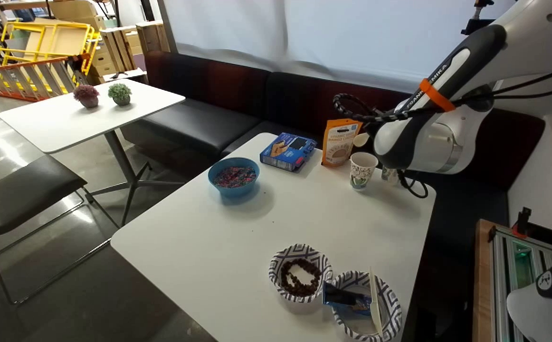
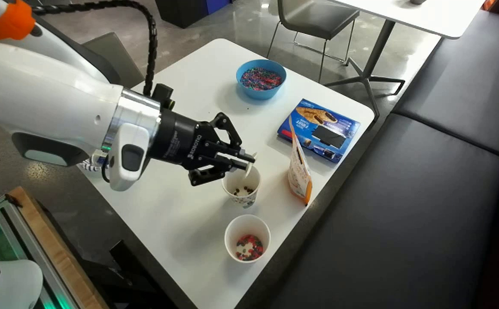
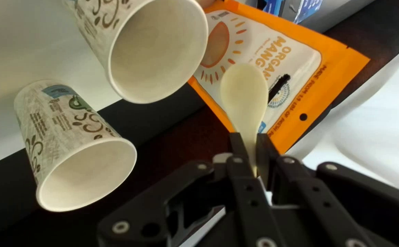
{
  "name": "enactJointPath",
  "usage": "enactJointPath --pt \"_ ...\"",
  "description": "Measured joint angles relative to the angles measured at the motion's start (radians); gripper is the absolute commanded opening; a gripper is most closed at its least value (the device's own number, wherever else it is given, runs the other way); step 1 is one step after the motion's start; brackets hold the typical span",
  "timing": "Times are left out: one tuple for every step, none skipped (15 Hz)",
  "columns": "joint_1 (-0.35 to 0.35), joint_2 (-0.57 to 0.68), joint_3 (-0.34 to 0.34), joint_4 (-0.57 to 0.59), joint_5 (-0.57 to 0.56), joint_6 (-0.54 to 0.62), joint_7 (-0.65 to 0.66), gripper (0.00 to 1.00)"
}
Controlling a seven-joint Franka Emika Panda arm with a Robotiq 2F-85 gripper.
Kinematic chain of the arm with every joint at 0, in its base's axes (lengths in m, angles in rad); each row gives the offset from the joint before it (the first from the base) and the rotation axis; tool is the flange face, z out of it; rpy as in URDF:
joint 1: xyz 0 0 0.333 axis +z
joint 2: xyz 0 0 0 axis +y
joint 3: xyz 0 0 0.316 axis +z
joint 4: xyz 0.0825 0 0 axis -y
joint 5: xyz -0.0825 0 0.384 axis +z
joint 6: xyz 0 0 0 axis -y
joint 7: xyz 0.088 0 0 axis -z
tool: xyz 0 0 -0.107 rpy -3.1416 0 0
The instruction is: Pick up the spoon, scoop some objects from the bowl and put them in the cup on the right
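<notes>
My gripper is shut on the cream spoon, which is tilted above the table; no pieces show on it in the wrist view. In an exterior view the spoon appears over the mouth of a patterned white cup holding a few dark pieces. A white cup, looking plain there, holds red and dark pieces. In the wrist view both cups carry printing. The striped bowl holds a ring of dark pieces at the table's near side.
A striped plate beside the bowl holds a blue wrapper and a pale utensil. A blue bowl of coloured pieces, a blue box and an orange mango bag stand farther back on the table.
</notes>
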Motion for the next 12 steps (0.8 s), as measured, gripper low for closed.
enactJointPath --pt "0.005 0.011 0.002 -0.001 0.019 0.024 -0.010 0.04" --pt "0.009 0.020 0.004 -0.001 0.034 0.043 -0.017 0.04" --pt "0.012 0.027 0.006 -0.001 0.047 0.050 -0.023 0.04" --pt "0.014 0.029 0.008 -0.001 0.057 0.049 -0.031 0.04" --pt "0.014 0.026 0.010 -0.001 0.065 0.045 -0.037 0.04" --pt "0.014 0.020 0.010 0.000 0.074 0.029 -0.042 0.04" --pt "0.014 0.008 0.009 0.003 0.081 0.004 -0.047 0.04" --pt "0.011 -0.012 0.008 0.007 0.085 -0.036 -0.053 0.04" --pt "0.007 -0.040 0.007 0.005 0.085 -0.088 -0.059 0.04" --pt "0.003 -0.075 0.003 0.003 0.085 -0.152 -0.070 0.04" --pt "-0.002 -0.112 -0.001 0.005 0.088 -0.221 -0.089 0.04" --pt "-0.007 -0.152 -0.006 0.007 0.090 -0.294 -0.113 0.04"
